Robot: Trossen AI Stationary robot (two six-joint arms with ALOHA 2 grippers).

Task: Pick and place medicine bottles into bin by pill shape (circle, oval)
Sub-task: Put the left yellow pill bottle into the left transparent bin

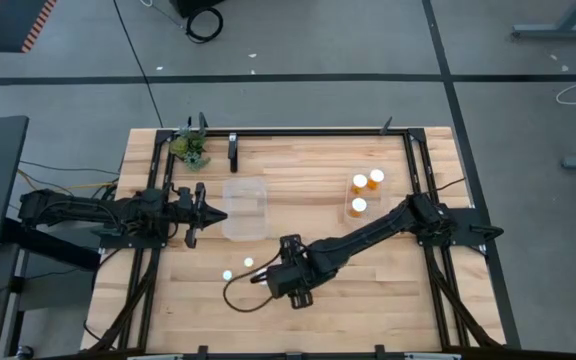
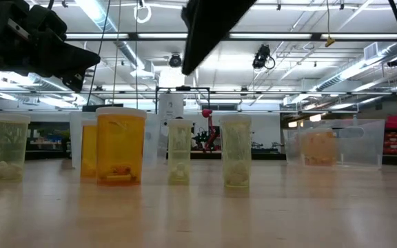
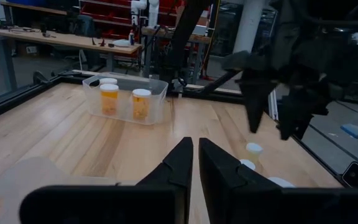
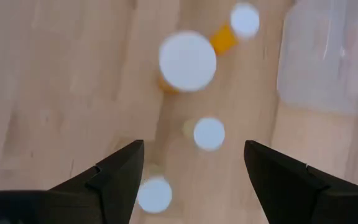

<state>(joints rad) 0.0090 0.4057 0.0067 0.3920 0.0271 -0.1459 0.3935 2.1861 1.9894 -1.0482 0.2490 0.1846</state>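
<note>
Setting: wooden bench (image 1: 298, 320) inside a black frame, grey workshop floor around it, shelving and strip lights beyond.

High view: left claw (image 1: 204, 212) sits at the edge of a clear bin (image 1: 245, 208) with nothing visible inside. A second bin (image 1: 364, 195) on the right arm's side holds three amber bottles, presumably one pill shape already sorted. Right claw (image 1: 290, 287) hangs over the near middle of the bench, close to two white caps (image 1: 238, 269) of loose medicine bottles.

Low view: five loose bottles stand upright in a row; the big amber bottle (image 2: 121, 145) is nearest, pale ones beside it. Pill shape is hard to read here.

Left wrist view: left claw (image 3: 195, 155) has its fingers together, nothing between them; it seems to be waiting by its bin. Right arm looms ahead, filled bin (image 3: 127, 96) beyond.

Right wrist view: right claw (image 4: 194, 163) points straight down, fingers wide apart and empty, with a small white-capped bottle (image 4: 209, 134) just ahead of the gap, likely lining up a pick from above.
</note>
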